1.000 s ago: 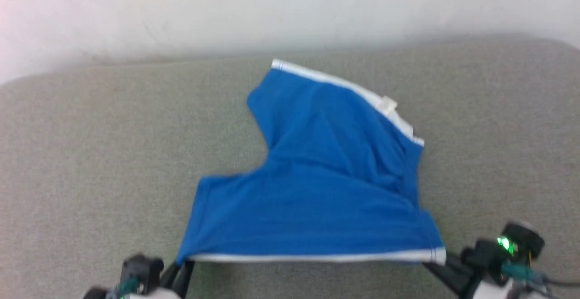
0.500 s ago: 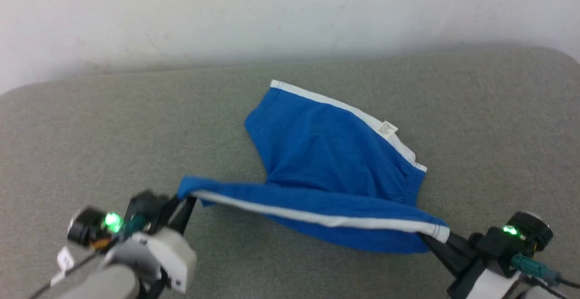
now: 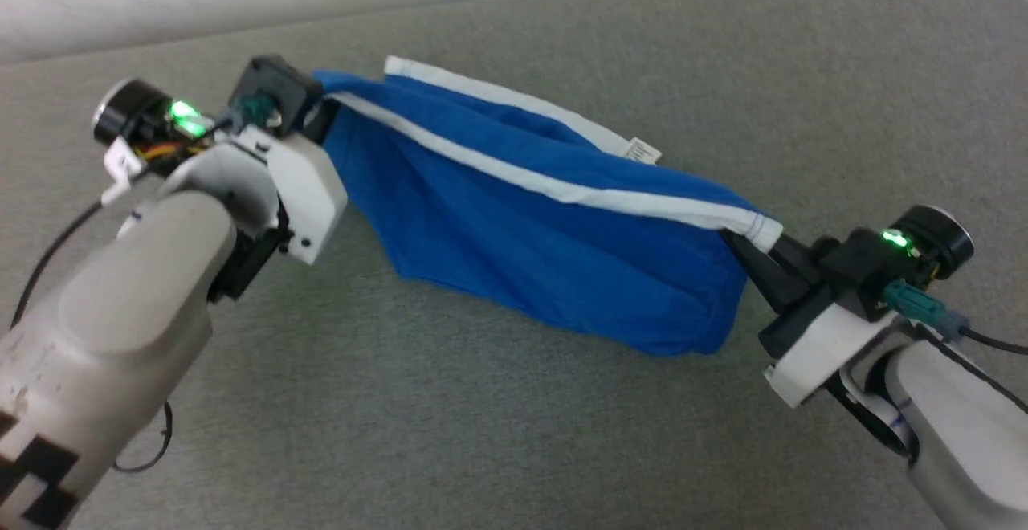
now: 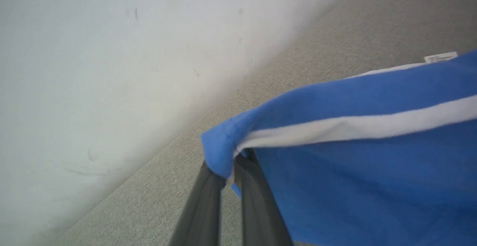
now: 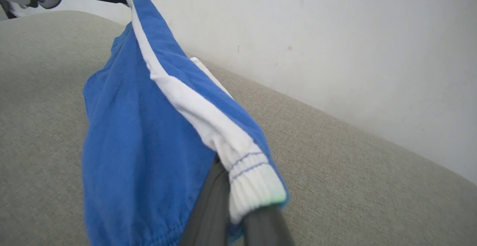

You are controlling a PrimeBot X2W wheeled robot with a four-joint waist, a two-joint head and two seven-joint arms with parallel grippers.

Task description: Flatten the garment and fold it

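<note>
Head view: left hand and right hand grip the garment.

Grey woven-fabric surface; blue garment partly raised, far white-banded edge apparently resting on it.

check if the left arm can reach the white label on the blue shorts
Probably not: the left fingers are shut on one corner of the bright blue fabric shorts, and the small white label lies beyond the lifted cloth.
</note>
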